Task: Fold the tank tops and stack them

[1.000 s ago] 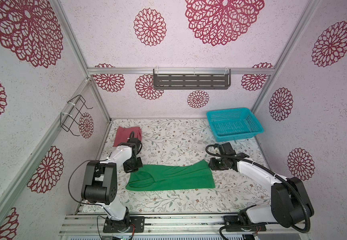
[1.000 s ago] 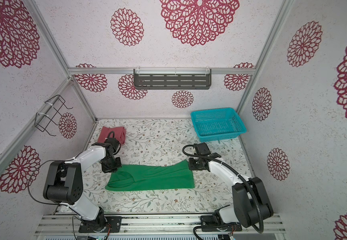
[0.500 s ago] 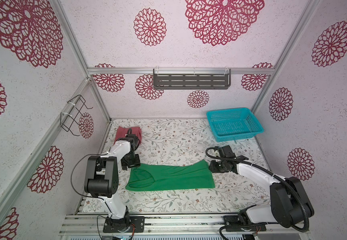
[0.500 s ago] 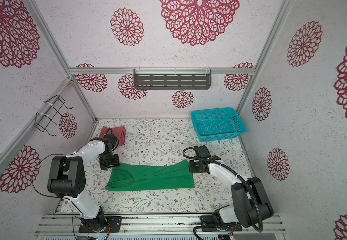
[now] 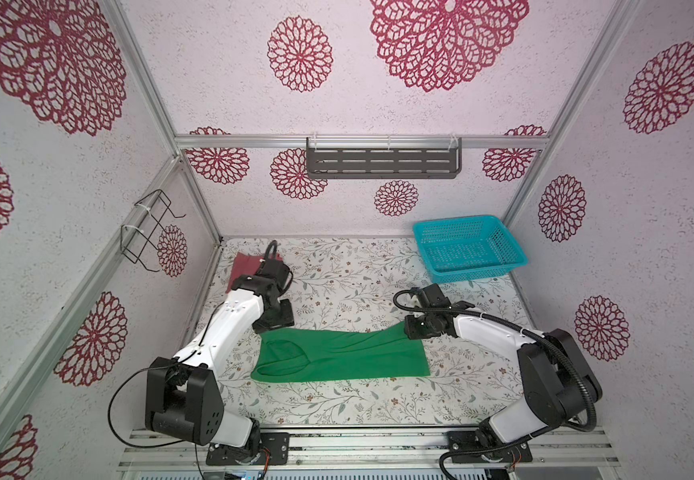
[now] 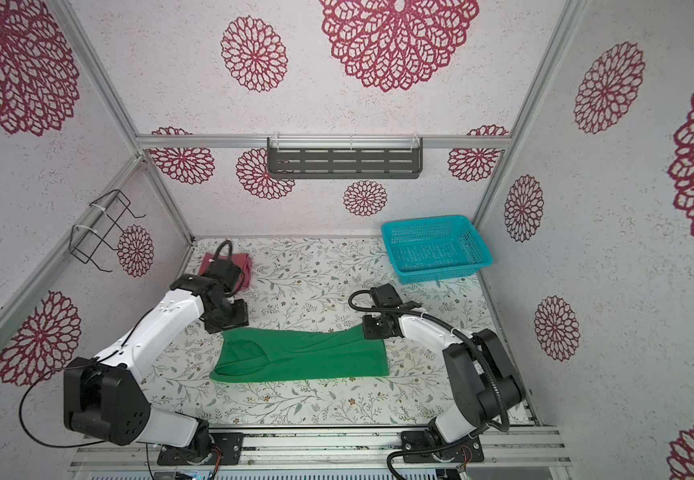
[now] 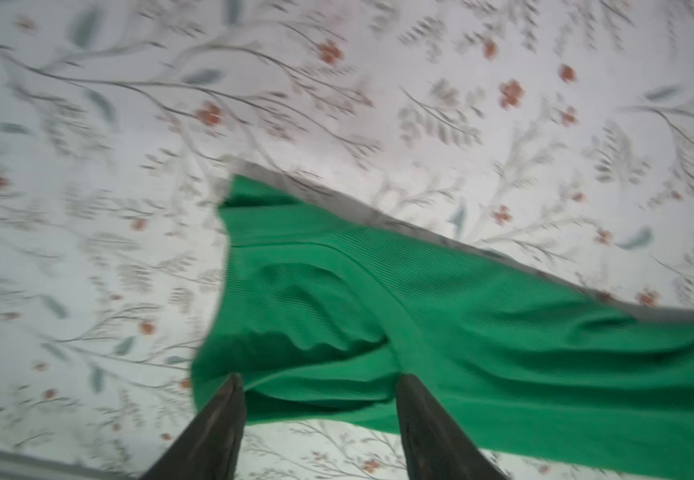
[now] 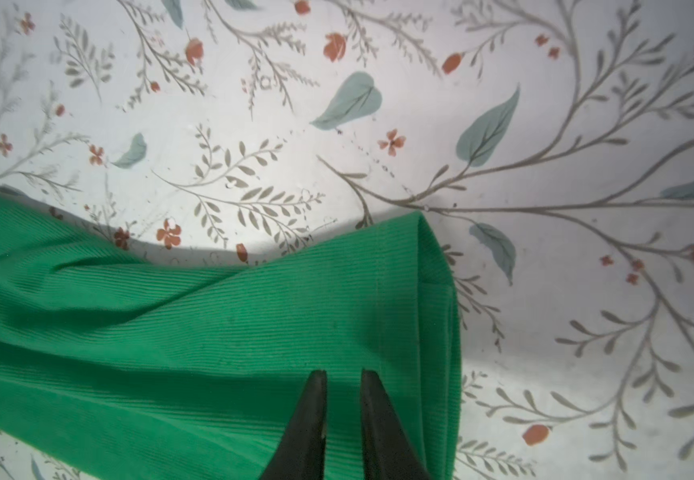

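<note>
A bright green tank top (image 5: 345, 357) (image 6: 307, 357) lies folded into a long strip across the front middle of the table. My left gripper (image 7: 318, 376) is open, its fingers standing wide apart over the strip's strap end (image 7: 295, 316), at the far left corner in both top views (image 5: 278, 322). My right gripper (image 8: 343, 372) is at the far right corner (image 5: 413, 330), which rises toward it. Its jaws are a narrow gap apart on the cloth (image 8: 170, 332); whether they pinch it does not show. The pink-red tank top (image 5: 247, 264) (image 6: 245, 270) lies folded at the back left, partly behind the left arm.
A turquoise mesh basket (image 5: 470, 274) (image 6: 440, 274) stands at the back right corner. A dark slotted shelf (image 5: 382, 162) hangs on the back wall and a wire rack (image 5: 145, 232) on the left wall. Walls close in three sides.
My left gripper has opened at the green top's far left corner, and that arm's elbow has swung forward. The right gripper's jaws have narrowed at the far right corner.
</note>
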`<action>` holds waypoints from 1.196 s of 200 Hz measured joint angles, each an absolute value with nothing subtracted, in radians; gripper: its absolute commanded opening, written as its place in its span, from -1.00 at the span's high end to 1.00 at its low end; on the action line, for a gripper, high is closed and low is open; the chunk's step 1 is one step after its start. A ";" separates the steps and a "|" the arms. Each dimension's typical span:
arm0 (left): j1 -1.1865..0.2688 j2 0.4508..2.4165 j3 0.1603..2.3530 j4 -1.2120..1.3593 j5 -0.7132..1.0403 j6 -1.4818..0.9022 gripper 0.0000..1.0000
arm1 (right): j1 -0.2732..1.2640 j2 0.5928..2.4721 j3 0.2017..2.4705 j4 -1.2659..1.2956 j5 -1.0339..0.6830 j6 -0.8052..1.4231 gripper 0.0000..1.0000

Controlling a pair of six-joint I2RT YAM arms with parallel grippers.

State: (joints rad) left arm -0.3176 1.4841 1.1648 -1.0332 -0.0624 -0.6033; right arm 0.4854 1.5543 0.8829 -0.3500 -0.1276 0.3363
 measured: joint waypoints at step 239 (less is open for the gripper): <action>-0.585 1.715 1.005 -0.796 0.115 -0.741 -0.10 | 0.537 1.515 0.868 -0.375 -0.048 0.338 0.83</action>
State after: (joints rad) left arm -0.5846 1.7153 1.0054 -0.7963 0.1150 -0.7406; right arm 0.5369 1.5154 0.8677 -0.3748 -0.0479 0.3382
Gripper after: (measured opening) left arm 0.550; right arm 0.090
